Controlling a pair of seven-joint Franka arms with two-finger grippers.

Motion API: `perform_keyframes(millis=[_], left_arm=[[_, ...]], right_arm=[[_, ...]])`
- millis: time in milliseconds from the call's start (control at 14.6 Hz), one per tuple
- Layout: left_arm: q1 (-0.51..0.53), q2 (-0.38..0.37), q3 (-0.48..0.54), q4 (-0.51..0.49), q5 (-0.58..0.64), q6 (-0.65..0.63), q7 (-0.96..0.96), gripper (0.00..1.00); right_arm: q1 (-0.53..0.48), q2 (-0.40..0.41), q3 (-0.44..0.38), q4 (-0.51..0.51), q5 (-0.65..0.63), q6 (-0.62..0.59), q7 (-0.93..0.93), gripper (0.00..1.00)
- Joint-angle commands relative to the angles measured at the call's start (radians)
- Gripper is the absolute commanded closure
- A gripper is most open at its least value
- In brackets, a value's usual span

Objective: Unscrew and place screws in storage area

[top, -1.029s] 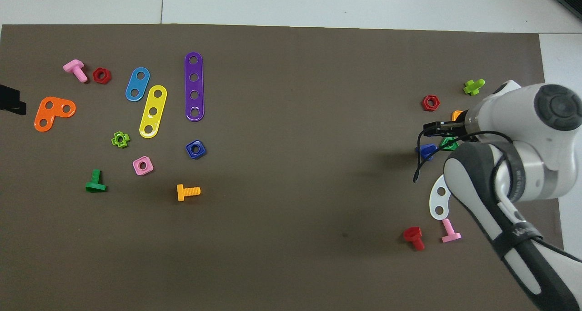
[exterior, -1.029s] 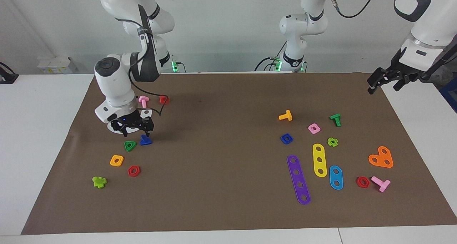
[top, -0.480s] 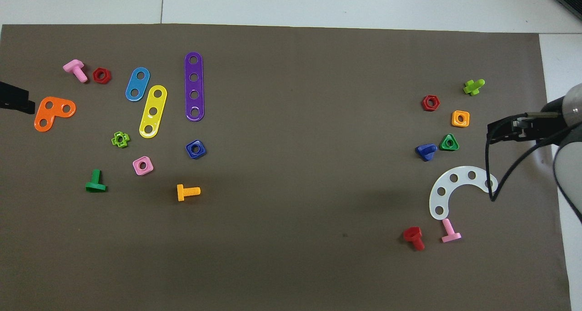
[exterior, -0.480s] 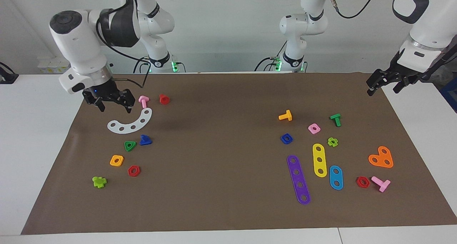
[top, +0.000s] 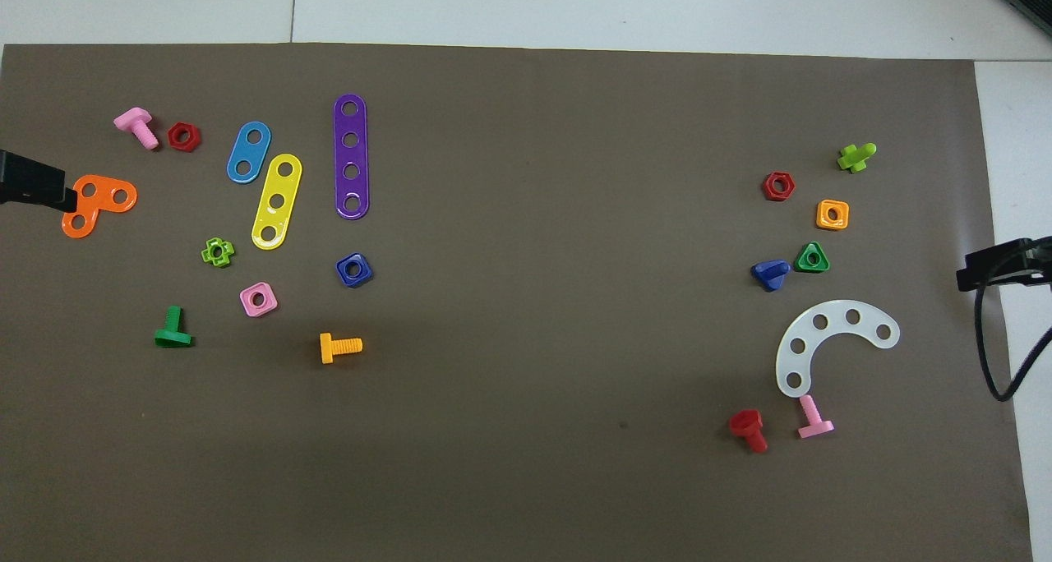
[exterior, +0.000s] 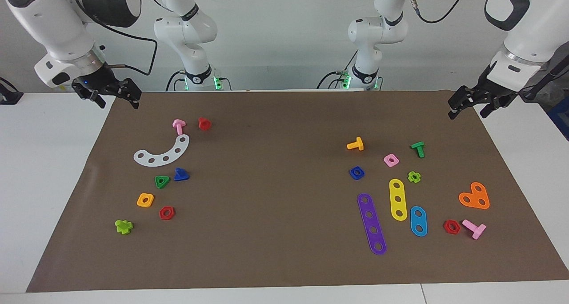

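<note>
1. Your brown mat (exterior: 275, 206) carries every part.
2. Your right gripper (exterior: 113, 96) hangs over the mat's edge at its own end, fingers spread, empty.
3. Your left gripper (exterior: 466, 105) likewise.
4. The blue screw (exterior: 181, 175) lies just beside the white curved strip (exterior: 162, 154).

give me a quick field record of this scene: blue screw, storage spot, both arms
screw: dark-blue triangular-head bolt lying on the brown mat, free of both arms
neighbours: beside the green triangular nut, apart from it, farther from the robots than the white curved strip
storage area: loose parts around the white curved strip, toward the right arm's end
right gripper: raised over the mat's edge, jaws open, holding nothing
left gripper: raised over the mat's corner at the left arm's end, jaws open, holding nothing, waiting
</note>
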Motion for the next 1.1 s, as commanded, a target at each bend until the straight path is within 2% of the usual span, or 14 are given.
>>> perform_keyframes(millis=[0, 754, 1029], left_arm=[[0.001, -0.039, 0.001, -0.041, -0.016, -0.002, 0.016, 0.0], [0.0, -0.046, 0.001, -0.061, -0.015, 0.007, 0.019, 0.0], [0.001, -0.046, 0.001, -0.061, -0.015, 0.007, 0.019, 0.0]], right_arm=[[0.0, 0.008, 0.02, 0.112, 0.005, -0.1, -0.009, 0.0], [0.024, -0.003, 0.029, 0.097, 0.027, -0.085, -0.006, 0.0], [0.038, -0.008, 0.029, 0.076, 0.027, -0.052, 0.049, 0.0]])
